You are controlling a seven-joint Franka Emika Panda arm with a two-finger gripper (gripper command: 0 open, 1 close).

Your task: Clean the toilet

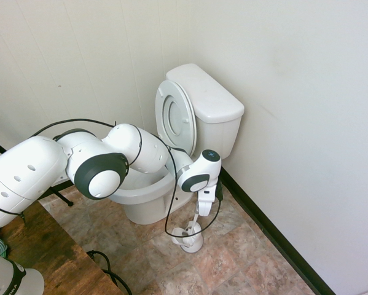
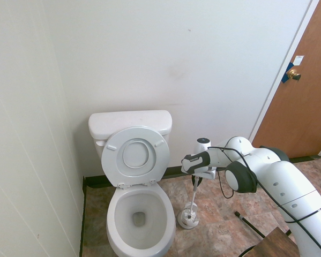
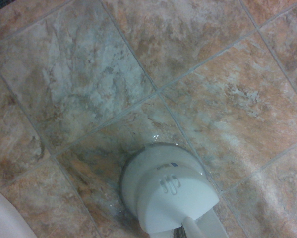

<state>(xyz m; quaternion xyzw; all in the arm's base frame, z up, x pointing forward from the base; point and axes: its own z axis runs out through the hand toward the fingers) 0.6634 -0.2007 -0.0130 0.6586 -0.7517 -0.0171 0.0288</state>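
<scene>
A small bathroom corner, white walls and a mottled stone-tile floor [image 2: 219, 225]. The toilet [image 2: 139, 214] stands against the back wall, at about nine o'clock from the arm in the second exterior view, its lid [image 2: 136, 156] and seat tipped up against the tank [image 2: 129, 124], the bowl open and looking unscrubbed so far as I can tell. Just beside the bowl, at its three o'clock, sits the small white brush holder [image 2: 188, 218] on the floor, with the brush handle [image 2: 194, 194] rising straight out of it. The end effector [image 2: 198, 178] points down over that handle with its fingers pressed together, pinching the top of the handle. I would say the job has barely begun: the brush is grasped but not yet lifted from its holder, and all the scrubbing of the bowl is left.
</scene>
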